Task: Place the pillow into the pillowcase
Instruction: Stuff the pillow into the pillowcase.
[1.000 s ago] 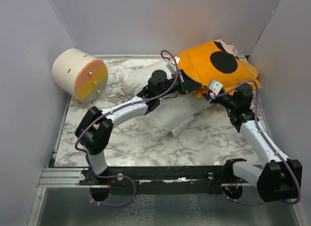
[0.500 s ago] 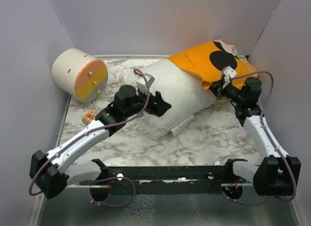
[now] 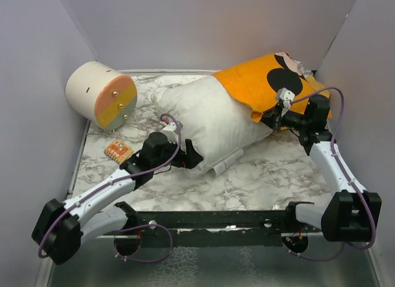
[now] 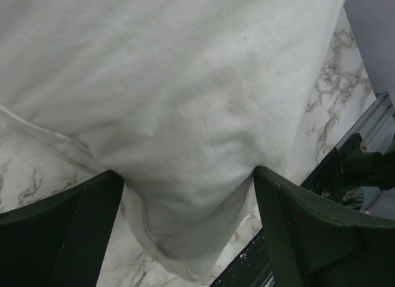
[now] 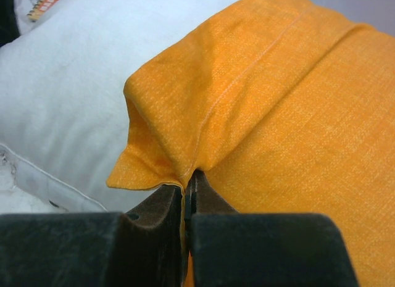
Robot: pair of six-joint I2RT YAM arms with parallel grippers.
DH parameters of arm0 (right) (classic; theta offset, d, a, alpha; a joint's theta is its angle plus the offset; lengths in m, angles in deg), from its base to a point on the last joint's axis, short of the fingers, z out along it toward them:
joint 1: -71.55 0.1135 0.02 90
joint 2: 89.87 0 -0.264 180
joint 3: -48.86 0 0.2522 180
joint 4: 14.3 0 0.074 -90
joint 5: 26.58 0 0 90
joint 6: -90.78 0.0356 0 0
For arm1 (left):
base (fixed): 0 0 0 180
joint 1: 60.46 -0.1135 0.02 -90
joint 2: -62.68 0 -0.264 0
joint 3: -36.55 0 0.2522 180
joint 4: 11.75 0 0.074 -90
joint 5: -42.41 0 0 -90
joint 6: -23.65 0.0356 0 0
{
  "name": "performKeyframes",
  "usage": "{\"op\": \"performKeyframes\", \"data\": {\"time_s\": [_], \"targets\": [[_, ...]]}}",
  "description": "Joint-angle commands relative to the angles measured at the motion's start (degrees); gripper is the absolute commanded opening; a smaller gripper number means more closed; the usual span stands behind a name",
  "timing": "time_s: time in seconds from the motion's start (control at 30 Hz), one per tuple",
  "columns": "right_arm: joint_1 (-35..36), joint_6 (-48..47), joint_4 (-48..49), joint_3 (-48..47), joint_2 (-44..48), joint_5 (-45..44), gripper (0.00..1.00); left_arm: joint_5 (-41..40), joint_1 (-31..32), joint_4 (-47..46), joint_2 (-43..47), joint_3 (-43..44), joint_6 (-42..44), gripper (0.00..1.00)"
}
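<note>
The white pillow [image 3: 210, 117] lies slantwise on the marble table, its far right end inside the orange pillowcase [image 3: 253, 83] with the black Mickey shape. My left gripper [image 3: 191, 156] is open at the pillow's near end. In the left wrist view the pillow [image 4: 173, 83] bulges between the spread fingers of that gripper [image 4: 187, 176], and a corner hangs in the gap. My right gripper [image 3: 271, 119] is shut on the pillowcase's open hem. In the right wrist view that gripper [image 5: 187, 179] pinches the orange pillowcase [image 5: 296, 102] beside the pillow [image 5: 62, 95].
A cream cylinder with an orange end [image 3: 102, 94] lies at the back left. A small orange card [image 3: 118, 151] lies on the table near the left arm. Grey walls close in three sides. A black rail [image 3: 234, 219] runs along the near edge.
My left gripper let go at the pillowcase mouth, drew back to the pillow's near end and opened. My right gripper stayed at the pillowcase hem and shut on it.
</note>
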Motion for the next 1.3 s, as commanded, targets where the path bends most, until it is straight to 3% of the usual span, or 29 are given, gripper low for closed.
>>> {"op": "performKeyframes", "data": {"time_s": [0.0,0.1,0.17,0.2,0.27,0.3,0.33,0.6,0.73,0.87,0.97,1.07,1.17,1.27], "targets": [[0.38,-0.94,-3.18,-2.54,-0.05,8.45,0.00,6.93,-1.37,-14.98,-9.12,2.37,-2.87,0.90],[0.38,-1.20,-4.26,-3.24,-0.39,9.47,0.00,11.26,-1.48,-19.69,-15.27,5.38,-4.39,0.88],[0.38,-1.71,-5.43,-4.26,-0.46,10.23,0.00,11.43,-1.48,-19.76,-17.81,7.62,-4.45,0.76],[0.38,-2.10,-6.30,-5.11,-0.58,10.58,0.00,11.66,-1.53,-19.54,-18.64,8.67,-4.32,0.64],[0.38,-3.45,-9.39,-7.87,-0.84,11.34,0.00,12.52,-1.71,-19.38,-19.14,10.77,-4.15,0.19],[0.38,-4.38,-12.55,-10.31,-1.10,11.52,0.00,13.40,-1.72,-19.21,-18.98,12.14,-3.86,0.06],[0.38,-5.23,-14.89,-13.03,-1.34,11.57,0.00,14.78,-1.72,-18.87,-18.76,13.83,-3.45,0.01],[0.38,-2.00,-26.56,-42.46,-3.61,14.18,0.00,25.59,0.36,-11.57,-19.63,32.84,-2.60,0.00],[0.37,5.62,-25.41,-48.62,-4.50,17.26,0.00,29.39,0.39,-13.57,-18.77,35.67,-6.40,0.00],[0.72,14.24,-17.30,-44.18,-6.33,14.80,0.01,31.33,0.22,-18.52,-18.67,31.76,-10.52,0.00],[2.03,12.66,-20.43,-43.41,-12.80,10.60,0.01,32.20,-0.57,-24.64,-20.45,25.65,-15.70,0.00],[7.15,7.09,-26.98,-44.84,-19.49,3.57,0.01,33.25,-1.50,-38.31,-23.27,17.46,-25.84,0.00],[11.60,6.59,-27.50,-45.70,-24.58,-1.95,0.01,33.40,-2.70,-50.06,-25.87,11.52,-34.63,0.00],[13.58,7.53,-27.69,-49.92,-29.49,-3.08,0.01,32.13,-4.79,-54.30,-25.95,8.25,-38.21,0.00]]}}
